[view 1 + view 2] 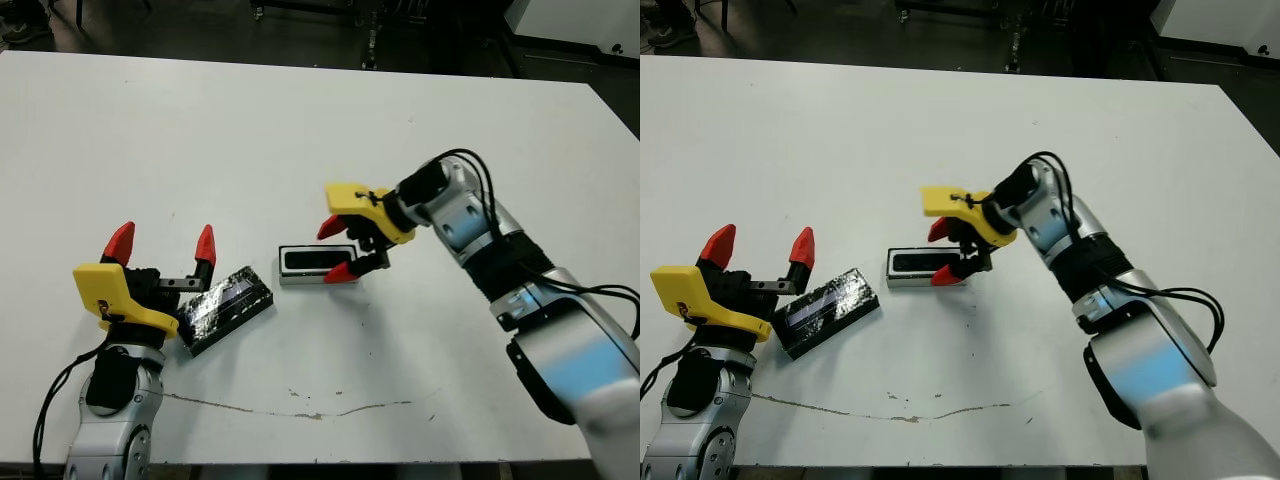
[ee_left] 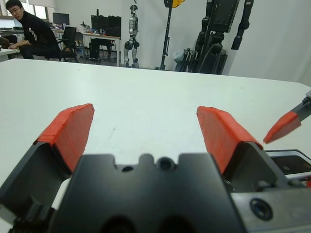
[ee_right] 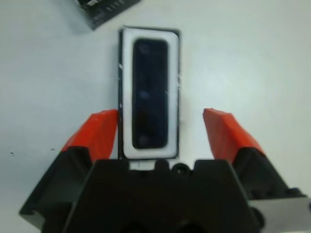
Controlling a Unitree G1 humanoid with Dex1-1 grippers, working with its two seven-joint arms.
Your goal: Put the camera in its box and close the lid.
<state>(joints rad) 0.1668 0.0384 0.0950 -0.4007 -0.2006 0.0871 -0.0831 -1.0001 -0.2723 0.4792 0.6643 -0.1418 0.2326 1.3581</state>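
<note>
R gripper [image 1: 338, 249] wide open, holding nothing, 2 red tips spread over the R end of the box [image 1: 312, 264]; in R wrist view 1 fingertip [image 3: 97, 130] right against the box's long side, the other well clear of the opposite side. Yellow wrist block just behind, arm running back to lower R of the table [image 1: 300, 120].

Camera [image 3: 150, 92] lying flat inside the box, dark bar w/ white rim showing all round it. Box sits near table centre, long axis L-R, open on top.

Lid [image 1: 226, 309] off the box, flat on the table just L of it, turned at an angle, shiny streaky top up; near corner close to box's L end but not touching, as far as can be told.

L gripper [image 1: 161, 244] also wide open, empty, red tips pointing up and away, raised at the lid's L end; contact w/ lid can't be told. L wrist view: bare table between its fingers [image 2: 70, 132], R gripper's red tip at far edge, person seated beyond table in background.
</note>
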